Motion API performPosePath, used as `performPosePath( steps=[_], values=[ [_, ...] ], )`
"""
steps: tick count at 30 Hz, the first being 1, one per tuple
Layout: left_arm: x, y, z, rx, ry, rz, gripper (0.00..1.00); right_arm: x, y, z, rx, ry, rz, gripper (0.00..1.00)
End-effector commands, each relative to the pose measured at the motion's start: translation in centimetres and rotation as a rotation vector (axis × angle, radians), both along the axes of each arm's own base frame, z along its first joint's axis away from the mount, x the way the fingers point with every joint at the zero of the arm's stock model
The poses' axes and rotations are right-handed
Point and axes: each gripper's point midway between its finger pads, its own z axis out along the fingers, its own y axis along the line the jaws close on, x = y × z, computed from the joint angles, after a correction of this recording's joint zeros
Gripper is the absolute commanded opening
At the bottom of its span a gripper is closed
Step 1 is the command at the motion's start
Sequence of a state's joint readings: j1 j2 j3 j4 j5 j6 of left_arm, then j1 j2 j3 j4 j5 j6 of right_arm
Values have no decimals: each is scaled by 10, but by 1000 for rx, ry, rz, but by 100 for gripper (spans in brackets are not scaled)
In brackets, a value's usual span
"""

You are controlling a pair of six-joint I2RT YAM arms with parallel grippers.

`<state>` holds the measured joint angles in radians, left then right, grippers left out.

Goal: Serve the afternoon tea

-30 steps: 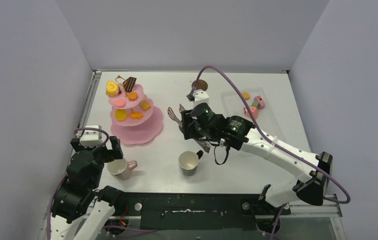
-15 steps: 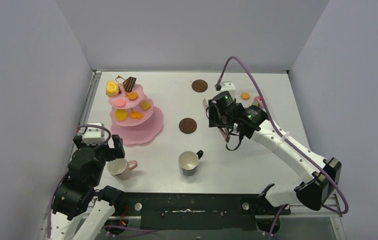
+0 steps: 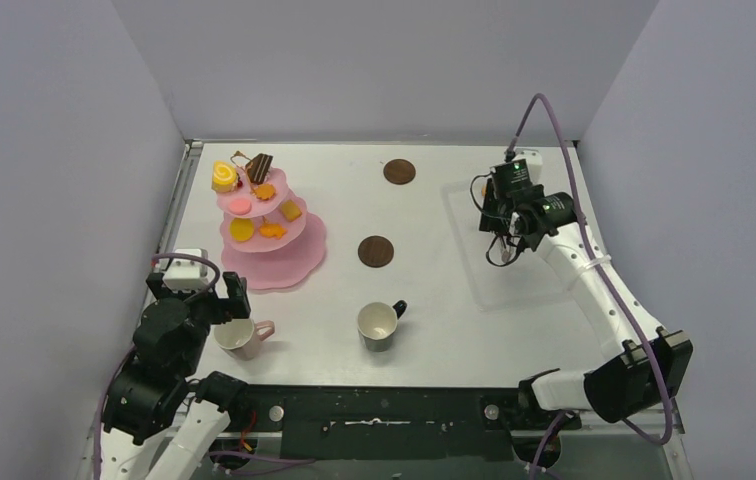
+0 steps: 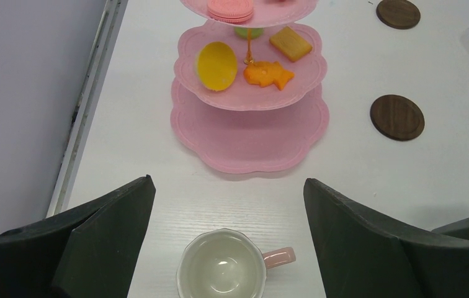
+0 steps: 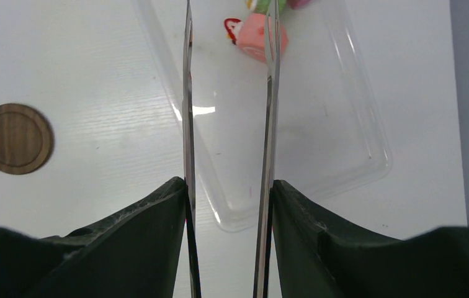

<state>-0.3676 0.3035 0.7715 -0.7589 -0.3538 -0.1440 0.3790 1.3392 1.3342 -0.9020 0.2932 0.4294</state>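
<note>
Pastries [image 5: 260, 37] sit in two places: a few pink and green ones lie at the far end of the clear tray [image 5: 319, 143] on the right of the table [image 3: 434, 300], and the others are on the upper tiers of the pink stand [image 3: 272, 225] at far left, whose lowest tier is bare. Over the tray, the right gripper [image 5: 229, 186] is clamped on the tongs [image 5: 188, 124], whose two blades stand apart and point toward the pink piece. Trouble most likely comes from that borrowed reach. The thin blades may pinch the toy off-centre so that it squirts out, shove the light tray along the table, or let the piece fall on the long carry across to the stand. The tongs could also twist between the fingers. Nearer the bases, the left gripper [image 4: 227, 183] hangs wide open above the pink mug [image 4: 223, 270], apart from it, and a skewed close could tip it. That mug and the black mug [image 3: 379, 325] are both empty, and neither stands on the coasters [image 3: 375, 251].
</note>
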Motion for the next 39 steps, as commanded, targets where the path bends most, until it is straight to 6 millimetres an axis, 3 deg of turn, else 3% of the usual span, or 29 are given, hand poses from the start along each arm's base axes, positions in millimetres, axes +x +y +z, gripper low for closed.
performPosePath(
  steps=[1,6,17,25,39],
  values=[
    [2,-5,14,-16,-55,-28,89,10,-35,-10,-47,12,-83,50],
    [3,-6,15,-16,-62,-33,89,22,-43,-32,-27,40,-92,51],
    [5,-5,13,-6,-50,-27,89,40,-65,-55,-76,75,-146,52],
    [1,1,15,-8,-65,0,89,51,-46,-85,13,130,-95,53],
    [5,1,15,0,-62,6,89,41,-54,-102,-30,192,-106,51]
  ],
)
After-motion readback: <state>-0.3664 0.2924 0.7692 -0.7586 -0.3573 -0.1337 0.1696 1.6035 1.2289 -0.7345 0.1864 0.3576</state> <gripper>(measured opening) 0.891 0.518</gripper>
